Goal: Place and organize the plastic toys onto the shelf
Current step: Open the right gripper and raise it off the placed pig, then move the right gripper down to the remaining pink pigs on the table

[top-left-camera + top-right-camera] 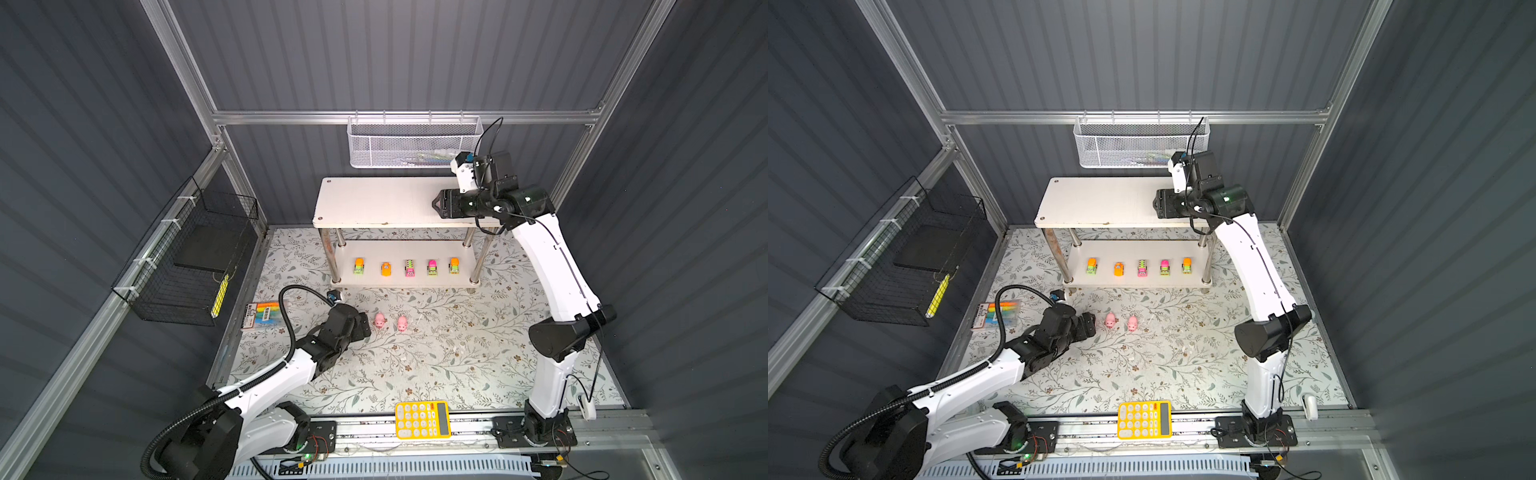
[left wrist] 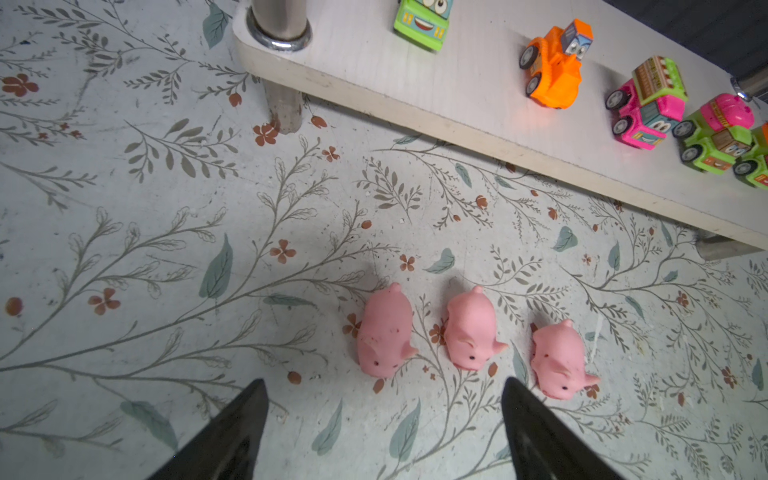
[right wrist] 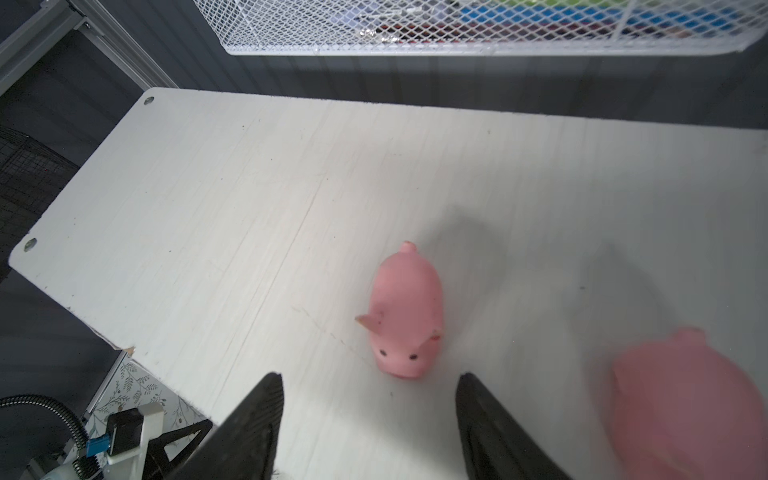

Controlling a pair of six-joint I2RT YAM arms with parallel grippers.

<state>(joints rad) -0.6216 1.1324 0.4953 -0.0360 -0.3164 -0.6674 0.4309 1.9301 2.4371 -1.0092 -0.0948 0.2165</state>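
While five toy vehicles (image 1: 409, 268) line the lower board (image 2: 457, 83) of the shelf (image 1: 374, 199), two pink pigs (image 3: 405, 311) sit on top, apparently sorted by kind. The right gripper (image 3: 369, 376) near them and the left gripper (image 2: 382, 386), facing three pigs (image 2: 469, 332) on the floral mat (image 2: 166, 249), hold jaws apart, empty.

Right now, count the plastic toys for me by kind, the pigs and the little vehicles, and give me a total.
Pink pigs: 5, with 3 on the mat and 2 on the shelf, top board
Toy vehicles: 5, all on its lower board
Total: 10
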